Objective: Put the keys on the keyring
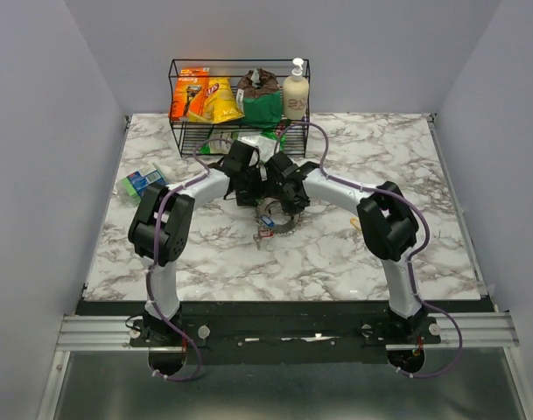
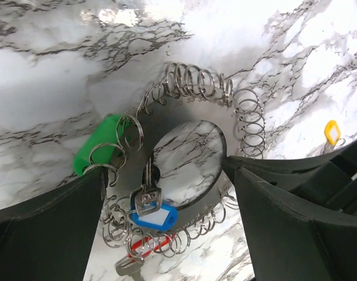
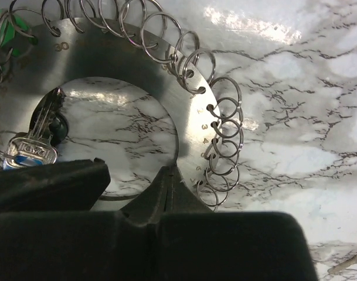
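Note:
The keyring (image 2: 187, 114) is a flat grey metal disc with a hole, its rim strung with several small wire rings, lying on the marble near the centre (image 1: 279, 223). A blue-headed key (image 2: 155, 218), a green-headed key (image 2: 96, 149) and a red-headed key (image 2: 148, 247) hang on its rings. A yellow-headed key (image 2: 332, 132) lies loose on the table (image 1: 354, 222). My left gripper (image 2: 166, 170) is open and is above the keyring's far left part. My right gripper (image 3: 173, 172) is shut on the disc's inner edge (image 3: 190, 105); the blue-headed key's silver blade (image 3: 31, 149) shows beside it.
A black wire basket (image 1: 240, 96) with snack packets and a soap bottle stands at the back. A green packet (image 1: 262, 140) lies on its lower shelf. A blue-green box (image 1: 141, 182) sits at the left, beside the left arm. Grey walls enclose the table.

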{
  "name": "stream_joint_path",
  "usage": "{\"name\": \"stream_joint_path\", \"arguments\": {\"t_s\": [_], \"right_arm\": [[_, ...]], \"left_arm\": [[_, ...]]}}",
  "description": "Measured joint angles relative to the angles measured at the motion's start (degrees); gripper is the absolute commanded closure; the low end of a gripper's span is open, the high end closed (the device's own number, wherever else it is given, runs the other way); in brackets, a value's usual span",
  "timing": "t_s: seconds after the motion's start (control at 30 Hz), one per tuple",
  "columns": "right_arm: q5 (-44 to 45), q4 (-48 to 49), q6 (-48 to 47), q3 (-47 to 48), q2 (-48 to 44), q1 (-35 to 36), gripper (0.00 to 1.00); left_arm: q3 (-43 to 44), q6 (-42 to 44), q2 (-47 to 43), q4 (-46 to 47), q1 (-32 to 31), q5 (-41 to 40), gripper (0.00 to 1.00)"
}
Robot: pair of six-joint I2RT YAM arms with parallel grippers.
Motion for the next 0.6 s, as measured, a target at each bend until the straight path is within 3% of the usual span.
{"name": "stream_joint_path", "arguments": {"t_s": [0.4, 0.6], "right_arm": [[-0.7, 0.1, 2.3, -4.2, -3.9, -0.4, 0.99], [-1.8, 1.2, 2.9, -6.6, -10.1, -0.5, 0.99]], "left_arm": [[1.9, 1.6, 0.9, -1.4, -1.3, 0.6, 0.02], [-0.9, 3.5, -5.8, -0.8, -1.8, -4.9, 0.01]]}}
